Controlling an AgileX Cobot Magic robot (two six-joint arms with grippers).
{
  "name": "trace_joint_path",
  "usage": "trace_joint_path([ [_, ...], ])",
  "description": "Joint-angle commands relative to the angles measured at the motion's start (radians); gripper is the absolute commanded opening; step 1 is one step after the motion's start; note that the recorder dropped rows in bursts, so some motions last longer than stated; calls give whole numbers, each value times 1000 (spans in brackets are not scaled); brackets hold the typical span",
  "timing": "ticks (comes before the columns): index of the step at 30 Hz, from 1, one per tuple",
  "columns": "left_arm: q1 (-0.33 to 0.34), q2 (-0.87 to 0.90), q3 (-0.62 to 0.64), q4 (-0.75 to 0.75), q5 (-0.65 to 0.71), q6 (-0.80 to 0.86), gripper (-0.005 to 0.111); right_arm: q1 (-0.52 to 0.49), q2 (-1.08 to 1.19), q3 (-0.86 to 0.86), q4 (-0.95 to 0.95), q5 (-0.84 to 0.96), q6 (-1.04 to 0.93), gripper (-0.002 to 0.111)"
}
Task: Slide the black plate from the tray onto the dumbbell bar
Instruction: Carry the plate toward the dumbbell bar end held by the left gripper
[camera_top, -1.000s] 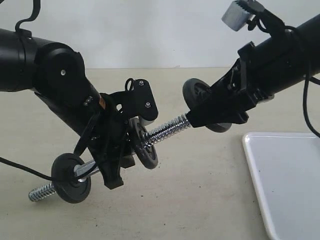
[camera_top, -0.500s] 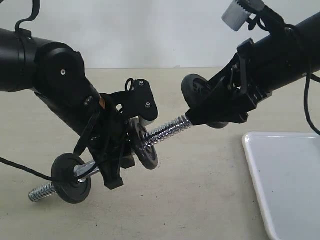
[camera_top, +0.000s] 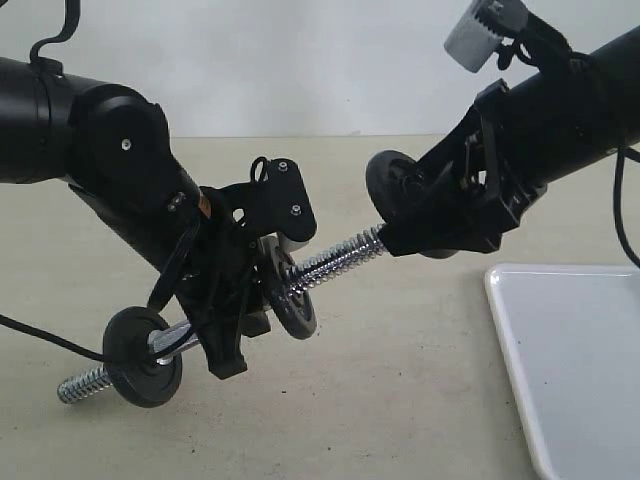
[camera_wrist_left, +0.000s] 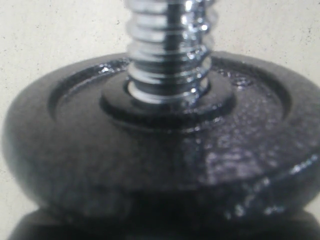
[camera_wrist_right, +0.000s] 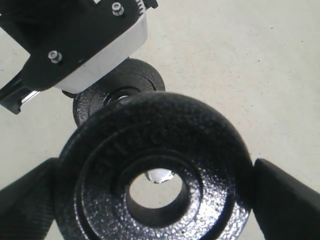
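The right gripper (camera_wrist_right: 155, 200) holds the black plate (camera_top: 392, 183) still. The left gripper (camera_top: 225, 330) clamps the dumbbell bar (camera_top: 335, 258) between two mounted discs (camera_top: 143, 357), tilted above the tabletop (camera_top: 400, 400). The right gripper pinches the black plate's rim just at the bar's threaded right end. The tray (camera_top: 560, 350) lies by the tabletop's right edge. Only the right wrist view shows the bar's tip through the plate's hole, and raised lettering too faint to read.

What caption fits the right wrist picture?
The right gripper holds the black plate, its hole facing the dumbbell bar.
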Motion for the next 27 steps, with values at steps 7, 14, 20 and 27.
trace_joint_path([
  [7,1,-58,-26,-23,-65,1,4,1,-19,-13,62,-9,-49,0],
  [14,1,-58,-26,-23,-81,1,4,1,-3,-13,62,-9,-76,0],
  [20,1,-58,-26,-23,-81,1,4,1,76,-13,105,8,-116,0],
  [27,1,-58,-26,-23,-85,1,4,1,79,-13,149,-6,-144,0],
])
